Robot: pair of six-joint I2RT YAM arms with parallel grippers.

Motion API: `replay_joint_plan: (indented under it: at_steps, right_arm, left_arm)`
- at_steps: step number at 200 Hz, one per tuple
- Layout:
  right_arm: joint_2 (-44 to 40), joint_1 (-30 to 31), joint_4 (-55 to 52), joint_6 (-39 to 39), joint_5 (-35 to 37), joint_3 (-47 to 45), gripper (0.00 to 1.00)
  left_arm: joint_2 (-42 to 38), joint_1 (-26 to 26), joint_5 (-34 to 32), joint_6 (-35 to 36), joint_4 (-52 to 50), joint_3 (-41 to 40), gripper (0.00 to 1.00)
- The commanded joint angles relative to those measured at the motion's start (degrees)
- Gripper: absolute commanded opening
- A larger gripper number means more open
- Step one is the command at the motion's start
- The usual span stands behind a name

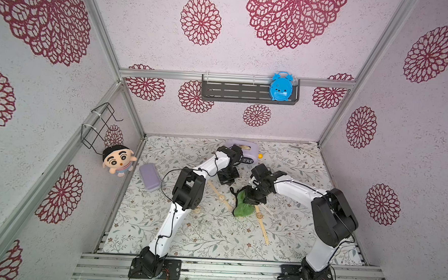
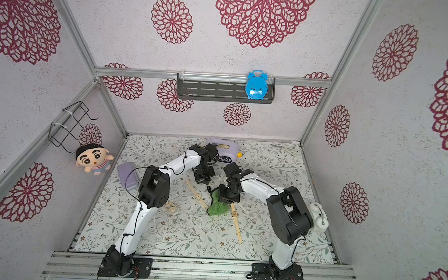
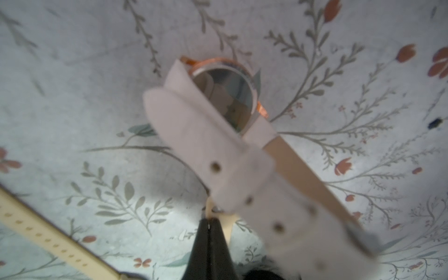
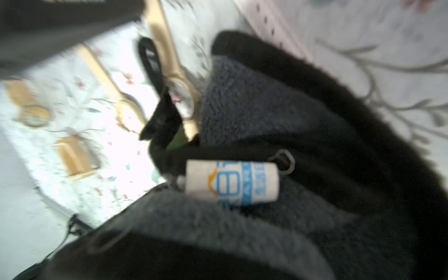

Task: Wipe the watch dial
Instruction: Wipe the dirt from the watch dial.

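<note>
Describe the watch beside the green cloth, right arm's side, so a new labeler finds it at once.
On the floral table mat, find the green cloth bunched under the right gripper. The gold-cased watch lies flat right beside it, on the right arm's side. Unlike the tan watch on the cloth's other side, its long strap points at the front rail.

We see white shells and black joints on the left arm and right arm — thin black cables run alongside. Black base plates show small screws.
</note>
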Motion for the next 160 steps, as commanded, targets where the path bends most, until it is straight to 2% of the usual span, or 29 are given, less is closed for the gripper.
replay_joint_plan:
  at_steps: [1,60,95,160]
  right_arm:
    - [-5.6,-2.9,3.4,0.3,-5.1,2.1,0.0]
    - [-9.6,-9.2,15.9,6.5,-11.1,-1.3,0.0]
    - [-5.4,-8.4,21.7,9.6,-13.6,-3.1,0.0]
    - [4.6,-4.0,25.0,8.9,-13.0,-0.4,0.0]
  left_arm:
    - [4.7,1.1,-5.1,-0.9,-2.4,-1.6,0.0]
    - [4.8,1.1,-4.5,-1.3,-2.0,-1.2,0.0]
    - [4.7,1.0,-4.3,-1.4,-2.1,-1.1,0.0]
    - [4.7,1.0,-4.2,-1.3,-2.6,-1.3,0.0]
